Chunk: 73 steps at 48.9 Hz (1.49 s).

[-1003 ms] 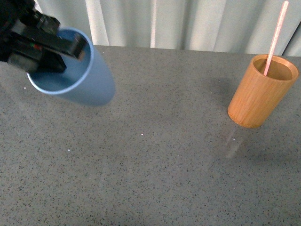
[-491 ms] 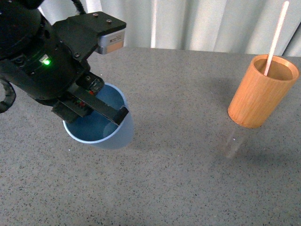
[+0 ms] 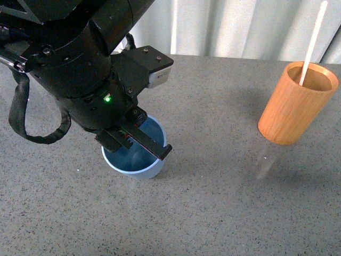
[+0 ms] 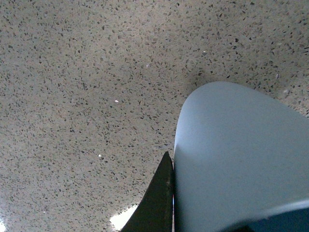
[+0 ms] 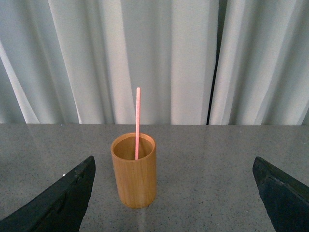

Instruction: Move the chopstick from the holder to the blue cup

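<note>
The chopstick (image 5: pixel 137 123) is standing near-upright in the holder (image 5: pixel 133 180), directly ahead of the right gripper (image 5: pixel 173 193), whose jaws are gaping wide and empty. The left gripper (image 3: pixel 143 145) is clamping the blue cup (image 3: pixel 145 170) by its rim, well apart from the holder.

My left arm (image 3: pixel 80 69) is big and black and fills the top left. A small green light (image 3: pixel 108 98) glows on it, and a black strap (image 3: pixel 24 122) hangs off it in a loop. My left gripper (image 3: pixel 143 145) holds the blue cup (image 3: pixel 148 170) by its rim. One black finger (image 3: pixel 152 149) lies across the cup's open top. The cup is upright, low over the grey speckled table (image 3: pixel 213 208). I cannot tell if its bottom touches. Well apart, at the right, stands the holder (image 3: pixel 290 114). The chopstick (image 3: pixel 313 40) stands in it and leans to the right. White curtains (image 3: pixel 240 26) hang behind the table.
</note>
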Each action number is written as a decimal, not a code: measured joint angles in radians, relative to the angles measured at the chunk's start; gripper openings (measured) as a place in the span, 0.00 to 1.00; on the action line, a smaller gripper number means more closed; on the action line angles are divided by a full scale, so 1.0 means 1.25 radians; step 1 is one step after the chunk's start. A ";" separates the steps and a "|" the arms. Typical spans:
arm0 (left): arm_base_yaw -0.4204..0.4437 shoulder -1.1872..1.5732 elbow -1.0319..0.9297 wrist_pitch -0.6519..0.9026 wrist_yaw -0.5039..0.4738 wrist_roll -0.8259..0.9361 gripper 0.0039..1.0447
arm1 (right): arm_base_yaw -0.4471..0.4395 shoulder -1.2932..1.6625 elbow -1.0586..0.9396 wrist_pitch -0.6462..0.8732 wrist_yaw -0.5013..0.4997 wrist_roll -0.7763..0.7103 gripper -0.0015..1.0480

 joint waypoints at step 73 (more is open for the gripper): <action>0.029 0.002 0.073 -0.034 -0.009 0.045 0.94 | 0.000 0.000 0.000 0.000 0.000 0.000 0.90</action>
